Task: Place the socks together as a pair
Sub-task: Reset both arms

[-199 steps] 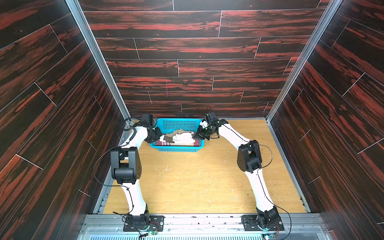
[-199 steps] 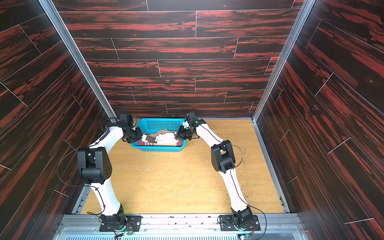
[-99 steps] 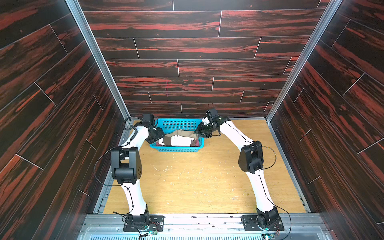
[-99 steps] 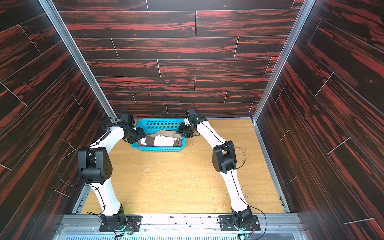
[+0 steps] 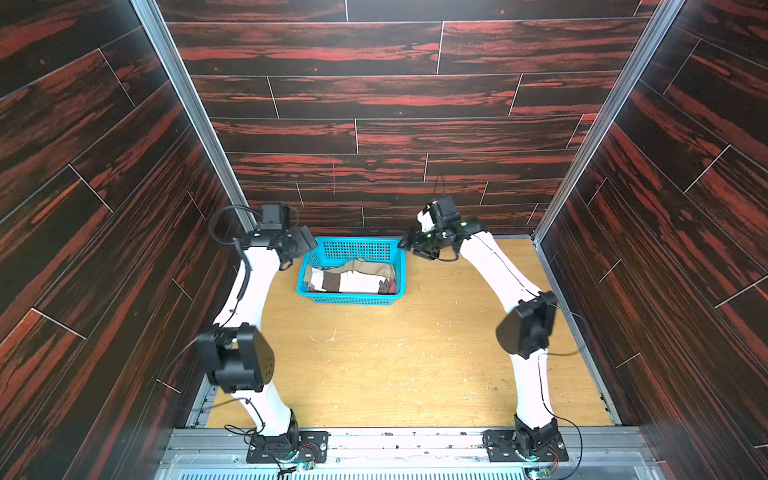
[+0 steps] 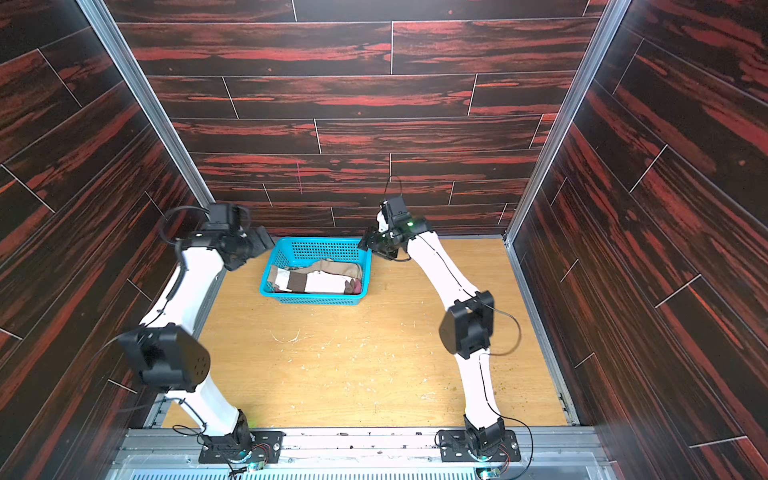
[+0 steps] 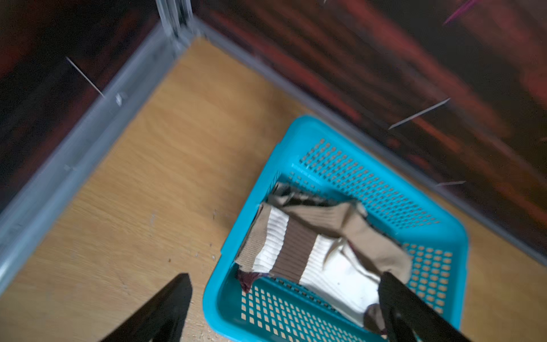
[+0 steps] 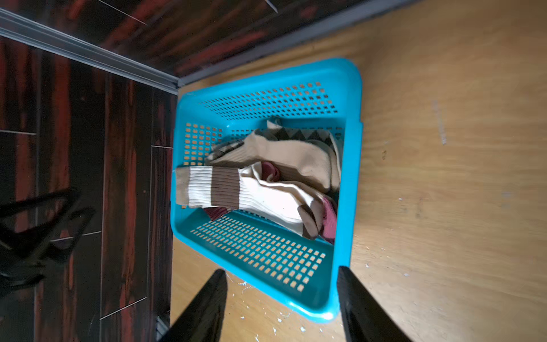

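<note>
The left gripper (image 7: 284,277) hangs with its jaws spread wide and nothing between them, above the far left corner of the basket. The right gripper (image 8: 281,271) is parted too, less widely, and also empty, above the basket's far right corner. Neither touches cloth.

Between them, against the far wall, stands a bright blue perforated plastic basket (image 5: 350,296). In it lie all the socks that can be seen. A white ribbed sock with brown bands (image 8: 236,189) lies on top along the near side, and a plain tan ribbed sock (image 8: 296,160) lies just beyond it. The edge of a tan-brown argyle sock (image 8: 302,134) shows at the far side, and maroon cloth (image 8: 328,219) peeks out from under the right end.

The scuffed pale wooden tabletop (image 5: 395,353) shows no sock on it in both top views.

With both grippers empty and every visible sock in the basket, the task looks at or close to its end. The heap hides how many socks there are and whether each lies with its mate, so that cannot be told.
</note>
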